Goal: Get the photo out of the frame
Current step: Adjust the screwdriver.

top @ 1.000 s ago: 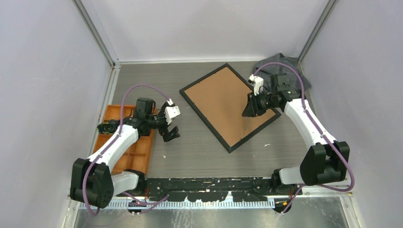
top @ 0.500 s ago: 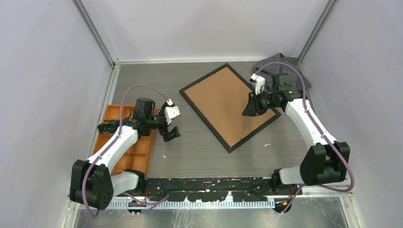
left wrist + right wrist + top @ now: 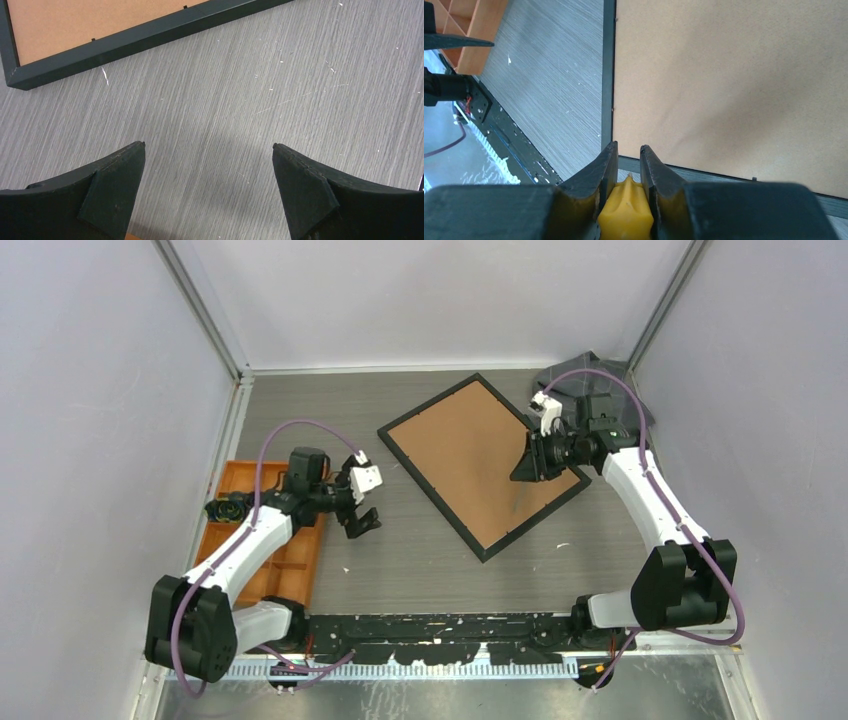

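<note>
left jaws wide over table [image 3: 225, 100], near frame [image 3: 150, 34] edge | right jaws narrow on yellow piece [image 3: 625, 205] — above frame corner

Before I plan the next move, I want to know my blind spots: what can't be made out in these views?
- The photo: unseen in every view. The frame lies back up, and its brown board covers it.
- Yellow piece in the right tool: right wrist view, mostly hidden by the fingers and the bottom edge, so what it is stays unclear.
- Dark sheets at the far right corner: top view, partly behind the right arm.
</note>
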Controlling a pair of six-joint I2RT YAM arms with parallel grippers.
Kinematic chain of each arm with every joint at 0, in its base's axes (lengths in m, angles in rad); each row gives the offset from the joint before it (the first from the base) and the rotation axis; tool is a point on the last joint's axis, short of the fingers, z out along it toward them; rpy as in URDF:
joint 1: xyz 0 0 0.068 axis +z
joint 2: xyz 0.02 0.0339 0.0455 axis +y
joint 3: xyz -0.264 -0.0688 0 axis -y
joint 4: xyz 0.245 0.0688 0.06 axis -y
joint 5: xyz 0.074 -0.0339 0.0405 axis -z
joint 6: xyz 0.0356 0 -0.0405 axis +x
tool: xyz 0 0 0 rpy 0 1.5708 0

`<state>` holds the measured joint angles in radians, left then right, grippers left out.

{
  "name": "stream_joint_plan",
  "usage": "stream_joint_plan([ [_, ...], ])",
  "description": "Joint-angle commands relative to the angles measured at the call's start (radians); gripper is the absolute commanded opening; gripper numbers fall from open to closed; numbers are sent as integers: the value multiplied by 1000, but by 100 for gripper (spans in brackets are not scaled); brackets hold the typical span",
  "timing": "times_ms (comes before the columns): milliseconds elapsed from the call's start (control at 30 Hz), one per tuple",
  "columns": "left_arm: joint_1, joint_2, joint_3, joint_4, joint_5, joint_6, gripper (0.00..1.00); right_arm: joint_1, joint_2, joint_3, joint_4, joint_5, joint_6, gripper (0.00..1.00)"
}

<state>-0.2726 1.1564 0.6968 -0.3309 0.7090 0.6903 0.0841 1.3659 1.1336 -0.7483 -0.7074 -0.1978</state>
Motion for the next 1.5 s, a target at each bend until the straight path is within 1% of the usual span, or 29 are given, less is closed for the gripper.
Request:
stream_joint_plan([
  [0,-26,-22,20,45,-28,18,99,-14,-37,7,51,-33,44,1],
  [367,-61,-14,29,44,-42,21,99,-26,-36,2,61,-44,58,1],
  [1133,-78,-7,30,32,-43,35,98,-45,-45,2,83,-43,95,1],
  [1467,-79,7,38,8,-75,57,98,-58,-56,5,89,-41,118,1],
])
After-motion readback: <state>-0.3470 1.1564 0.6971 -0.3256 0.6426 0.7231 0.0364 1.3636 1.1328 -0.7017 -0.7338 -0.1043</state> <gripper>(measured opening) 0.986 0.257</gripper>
